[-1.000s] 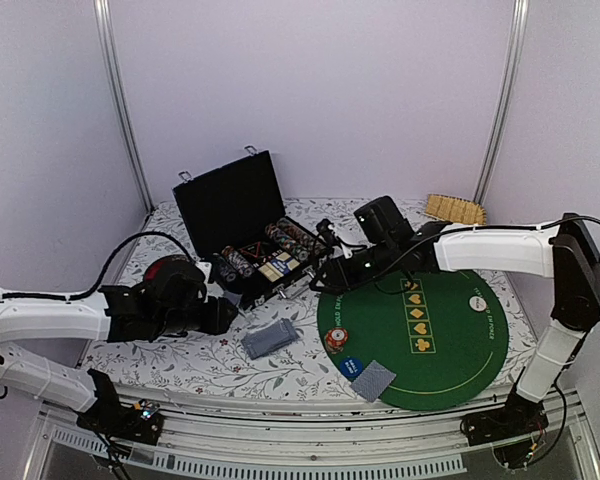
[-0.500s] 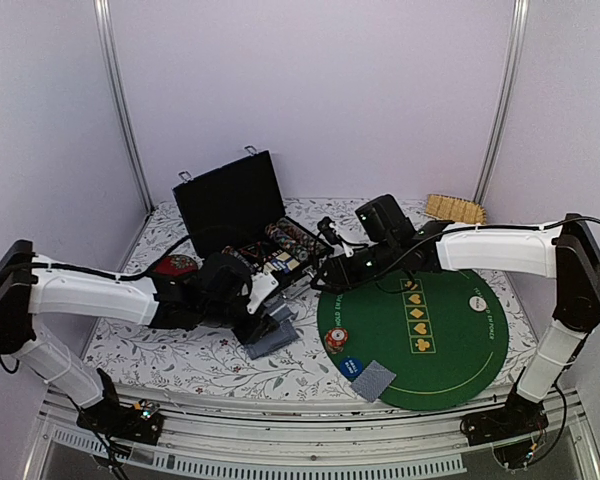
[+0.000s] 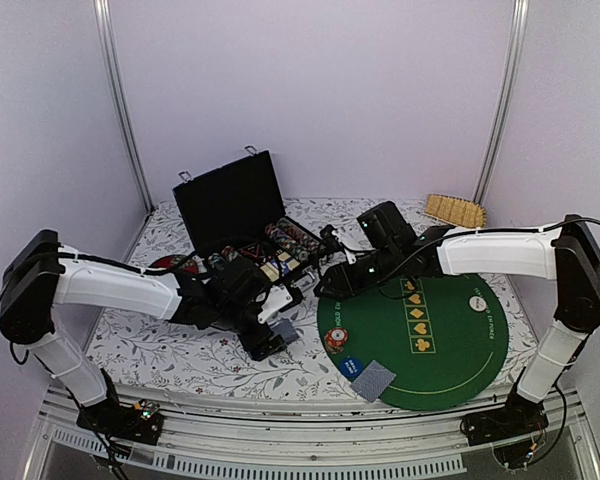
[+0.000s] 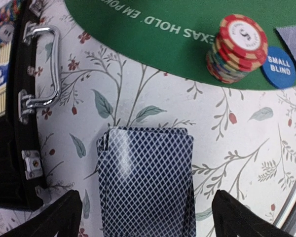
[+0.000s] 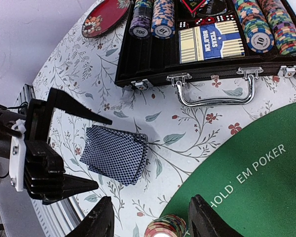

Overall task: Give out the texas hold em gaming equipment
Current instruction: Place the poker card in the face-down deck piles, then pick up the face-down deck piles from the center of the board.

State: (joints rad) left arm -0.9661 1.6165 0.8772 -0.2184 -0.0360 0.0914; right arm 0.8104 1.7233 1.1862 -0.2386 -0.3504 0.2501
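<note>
A deck of blue-backed cards [image 4: 145,180] lies on the flowered cloth in front of the black case. My left gripper [image 4: 145,219] is open, one finger on each side of the deck, not closed on it; it also shows in the top view [image 3: 273,338]. My right gripper [image 5: 153,222] is open and empty, hovering over the edge of the green felt mat [image 5: 266,177] above a striped chip stack [image 5: 165,228]. On the mat, the chip stack [image 3: 336,340], a blue small-blind disc [image 3: 351,366], a face-down card [image 3: 373,380] and a white disc [image 3: 477,303] show.
The open black case [image 3: 250,225] holds rows of chips [image 5: 259,24] and a card box [image 5: 212,42]; its metal handle [image 4: 39,69] is close to the deck. A dark-red dish [image 5: 103,17] lies left of the case. A woven mat [image 3: 455,208] is at the back right.
My left arm has swung right from the table's left side to the deck, and its open fingers now straddle it. The right arm has barely moved.
</note>
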